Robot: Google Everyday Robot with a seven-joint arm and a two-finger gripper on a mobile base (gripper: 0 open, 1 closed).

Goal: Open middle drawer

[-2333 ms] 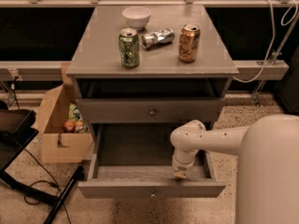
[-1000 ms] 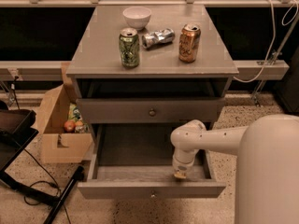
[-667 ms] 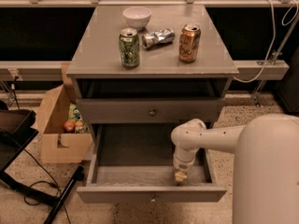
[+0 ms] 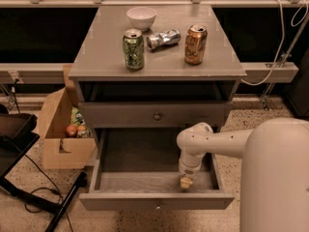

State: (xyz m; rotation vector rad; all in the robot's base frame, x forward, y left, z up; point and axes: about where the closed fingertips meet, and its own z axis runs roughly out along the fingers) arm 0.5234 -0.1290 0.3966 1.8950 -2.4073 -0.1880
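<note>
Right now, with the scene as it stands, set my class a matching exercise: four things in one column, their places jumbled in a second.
1. white round bowl
2. green drink can
3. crushed silver can
4. gripper

A. inside the open grey middle drawer
B. upright, front of the grey cabinet top
C. at the back of the cabinet top
D. lying on its side beside the copper-coloured can

Pairs: 1-C, 2-B, 3-D, 4-A

The grey middle drawer (image 4: 125,200), with a small round knob, stood pulled out at lower centre; the gripper (image 4: 186,181) hung inside near its front wall.
</note>
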